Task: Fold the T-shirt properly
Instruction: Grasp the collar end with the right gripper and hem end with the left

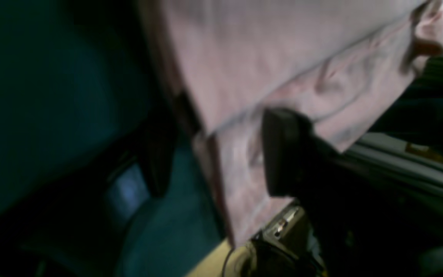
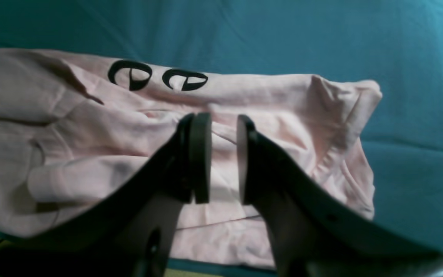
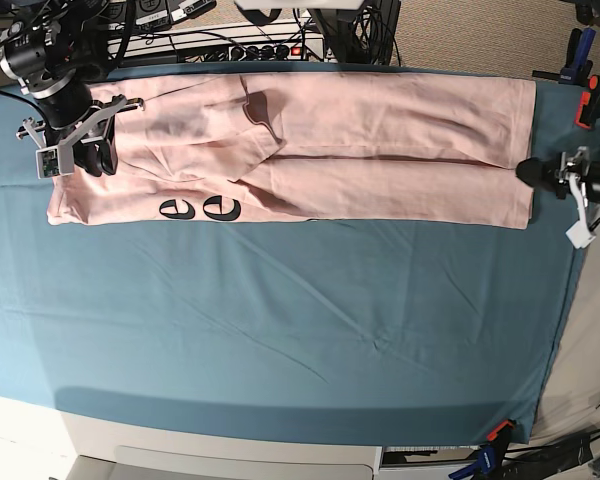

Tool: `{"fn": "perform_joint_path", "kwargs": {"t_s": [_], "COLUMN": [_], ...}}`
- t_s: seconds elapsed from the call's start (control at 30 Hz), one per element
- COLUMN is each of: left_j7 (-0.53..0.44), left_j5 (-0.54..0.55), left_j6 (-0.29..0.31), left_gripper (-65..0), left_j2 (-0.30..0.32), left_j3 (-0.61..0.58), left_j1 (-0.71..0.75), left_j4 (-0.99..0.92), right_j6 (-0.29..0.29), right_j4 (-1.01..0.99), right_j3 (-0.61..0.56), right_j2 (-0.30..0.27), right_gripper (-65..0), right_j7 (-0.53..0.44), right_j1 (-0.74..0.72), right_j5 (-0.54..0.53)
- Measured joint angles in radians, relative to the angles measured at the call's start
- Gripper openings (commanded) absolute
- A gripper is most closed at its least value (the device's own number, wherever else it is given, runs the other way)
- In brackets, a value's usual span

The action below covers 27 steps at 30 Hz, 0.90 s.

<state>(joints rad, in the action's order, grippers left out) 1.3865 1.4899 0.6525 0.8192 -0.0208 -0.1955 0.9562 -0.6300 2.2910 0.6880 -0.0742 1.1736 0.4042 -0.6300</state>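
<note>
The table (image 3: 280, 330), under its teal cloth, carries the shirt (image 3: 380, 150) as a long band along its far edge, already doubled lengthwise with two black letters (image 3: 198, 209) showing near the right arm's end. The next fold looks crosswise, so both ends should be pinched through all layers and carried level to keep the edges aligned. The right gripper (image 2: 223, 157) hangs over the shirt's end, jaws slightly apart, holding nothing; the left gripper (image 3: 545, 173) sits at the opposite hem, its jaws about half open.

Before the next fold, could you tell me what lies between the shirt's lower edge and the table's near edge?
Only bare teal cloth, as the base view shows; nothing lies below the shirt.
</note>
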Motion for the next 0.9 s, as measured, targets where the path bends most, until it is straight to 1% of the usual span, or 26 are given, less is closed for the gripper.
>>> {"fn": "perform_joint_path", "kwargs": {"t_s": [0.2,0.3,0.4,0.5,0.6,0.63,0.67,0.7,0.87,0.9], "left_j7": [-0.004,-0.007,-0.015,-0.014,-0.007,-0.006,-0.006,-0.003,0.003,0.006], "left_j5": [0.021,0.023,0.021,0.013,0.007,0.001,-0.005,-0.004,-0.009,-0.015], "left_j6": [0.000,0.000,0.004,0.003,0.003,0.003,0.003,0.003,0.003,0.003], "left_gripper": [-28.1,-28.3,-35.7,-46.3,-54.1,-58.3,-63.9,-65.0,-65.0,-65.0], "left_j2": [-0.045,-0.053,-0.055,-0.055,-0.055,-0.055,-0.056,-0.058,-0.061,-0.065], "left_j3": [0.004,0.004,0.004,0.002,0.002,0.002,0.002,0.002,0.001,0.001], "left_j1": [-0.002,-0.001,0.002,0.007,0.011,0.012,0.013,0.013,0.006,0.002], "left_j4": [0.000,0.002,0.001,0.001,0.000,0.000,-0.001,-0.001,0.000,0.004], "right_j6": [0.000,0.000,0.000,0.000,0.000,0.000,0.000,0.000,0.000,0.000], "right_j4": [0.000,0.000,0.000,0.000,0.000,0.000,0.000,0.000,0.000,0.000], "right_j3": [0.000,0.000,0.000,0.000,0.000,0.000,0.000,0.000,0.000,0.000], "right_j2": [0.000,0.000,0.000,0.000,0.000,0.000,0.000,0.000,0.000,0.000], "right_gripper": [-52.5,-52.5,-52.5,-52.5,-52.5,-52.5,-52.5,-52.5,-52.5,-52.6], "right_j7": [0.000,0.000,0.000,0.000,0.000,0.000,0.000,0.000,-0.004,-0.012], "right_j1": [0.000,0.000,0.000,0.000,0.000,0.000,0.000,0.000,0.000,0.000], "right_j5": [0.000,0.000,0.000,0.000,0.000,0.000,0.000,0.000,0.003,0.019]}}
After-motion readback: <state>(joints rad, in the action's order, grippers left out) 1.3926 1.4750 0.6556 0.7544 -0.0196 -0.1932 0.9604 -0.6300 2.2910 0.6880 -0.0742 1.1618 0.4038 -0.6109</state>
